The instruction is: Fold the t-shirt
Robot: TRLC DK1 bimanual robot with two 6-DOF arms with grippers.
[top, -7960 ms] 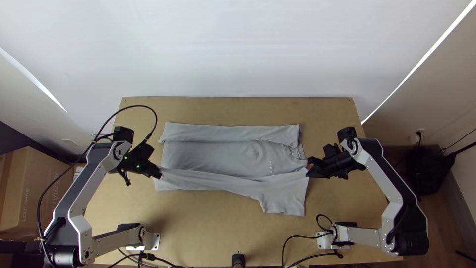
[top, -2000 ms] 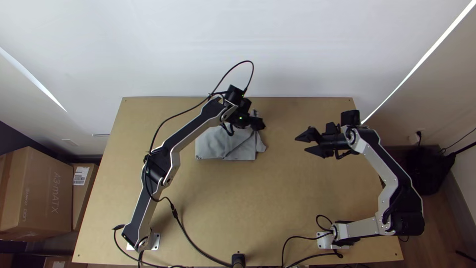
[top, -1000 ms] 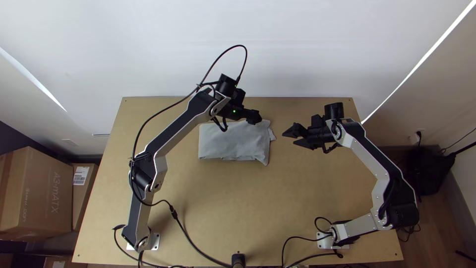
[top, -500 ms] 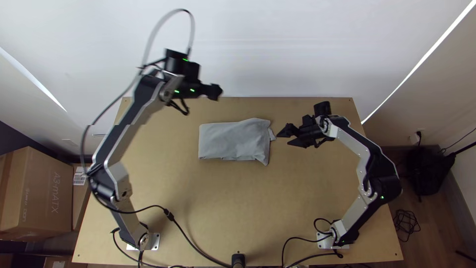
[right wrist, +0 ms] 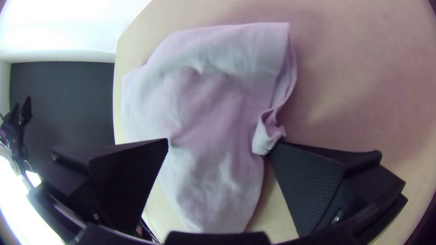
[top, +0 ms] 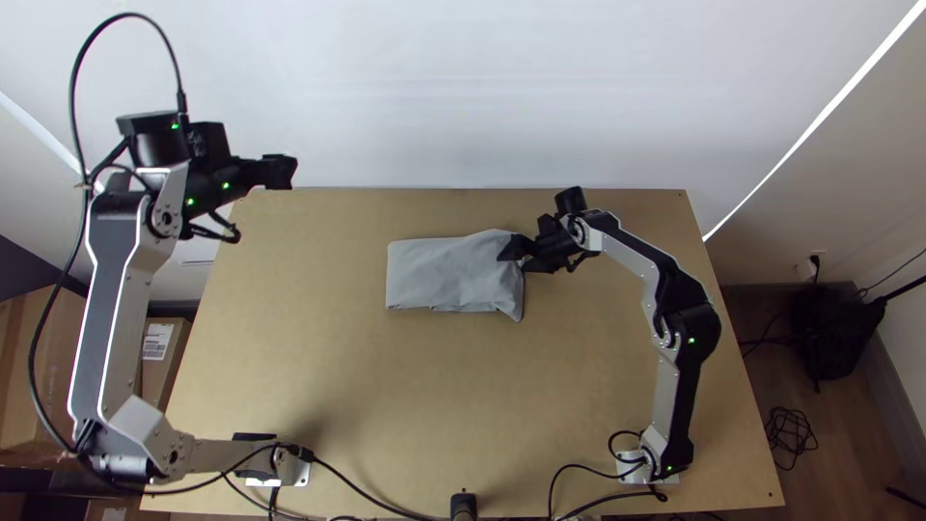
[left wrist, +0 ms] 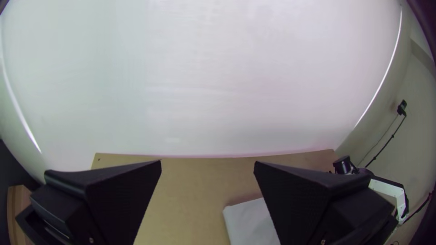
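Note:
The grey t-shirt (top: pixel 449 275) lies folded into a compact bundle toward the table's back middle. At its right end is my right gripper (top: pixel 513 259), fingers over the edge. The right wrist view has that gripper (right wrist: pixel 218 147) open, its fingers apart around the shirt (right wrist: pixel 213 100), a small crumpled bit of cloth touching one fingertip. My left gripper (top: pixel 289 172) hangs over the table's back left corner, away from the cloth. In the left wrist view the gripper (left wrist: pixel 207 165) is open with nothing between its fingers, and a corner of the shirt (left wrist: pixel 250 222) lies beyond one of them.
The wooden table (top: pixel 386 415) has its back edge near a white wall (top: pixel 463 96). Cables (top: pixel 376 502) run along the front edge. Cardboard boxes (top: pixel 159 357) stand on the floor at the left.
The shirt went from wide and partly folded to a small bundle. My left gripper has left it, swinging back and left; my right gripper has moved left onto its right end.

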